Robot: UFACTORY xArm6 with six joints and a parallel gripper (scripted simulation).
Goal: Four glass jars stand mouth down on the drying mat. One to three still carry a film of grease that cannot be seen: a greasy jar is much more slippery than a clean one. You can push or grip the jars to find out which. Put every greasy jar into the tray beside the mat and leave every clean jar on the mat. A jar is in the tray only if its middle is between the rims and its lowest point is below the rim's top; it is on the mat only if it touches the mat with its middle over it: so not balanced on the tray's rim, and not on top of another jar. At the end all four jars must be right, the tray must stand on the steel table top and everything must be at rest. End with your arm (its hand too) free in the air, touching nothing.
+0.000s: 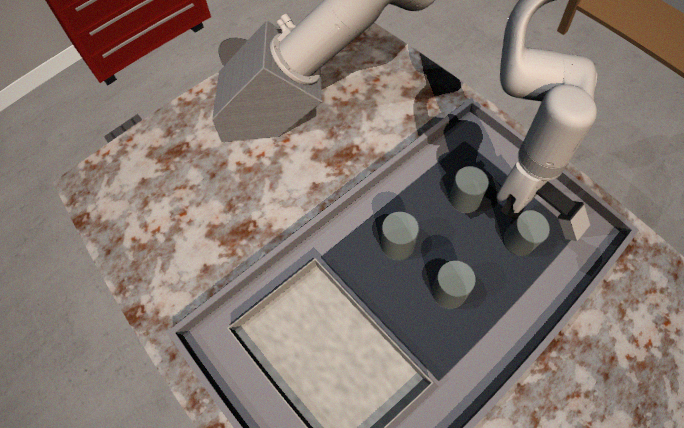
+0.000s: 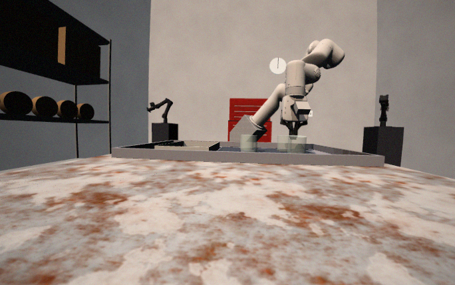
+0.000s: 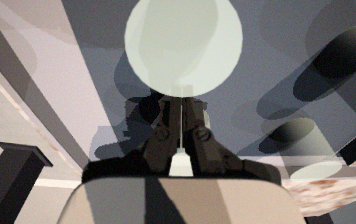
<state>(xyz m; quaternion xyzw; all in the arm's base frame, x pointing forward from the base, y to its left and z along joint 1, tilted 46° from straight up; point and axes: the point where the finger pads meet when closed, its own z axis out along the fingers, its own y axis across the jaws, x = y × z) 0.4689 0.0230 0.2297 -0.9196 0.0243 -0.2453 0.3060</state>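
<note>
Tool (image 1: pixel 510 204) (image 2: pixel 293 132) (image 3: pixel 181 98) shut beside an upright, mouth-down jar (image 1: pixel 527 232) (image 3: pixel 183 45), its long axis vertical.

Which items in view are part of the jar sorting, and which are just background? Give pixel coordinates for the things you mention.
Job:
- four glass jars, incl. the one nearest the gripper (image 1: pixel 533 229) (image 3: pixel 181 98)
- dark drying mat (image 1: pixel 398 312)
- cream-floored tray (image 1: pixel 327 343) (image 2: pixel 185 148)
- gripper (image 1: pixel 511 207) (image 2: pixel 293 133) (image 3: pixel 181 98)

Background:
- red drawer cabinet (image 1: pixel 136 30) (image 2: pixel 249 104)
- round wall clock (image 2: pixel 273 66)
- shelf unit (image 2: pixel 110 100)
- two small black arms (image 2: pixel 166 109) (image 2: pixel 383 112)
</note>
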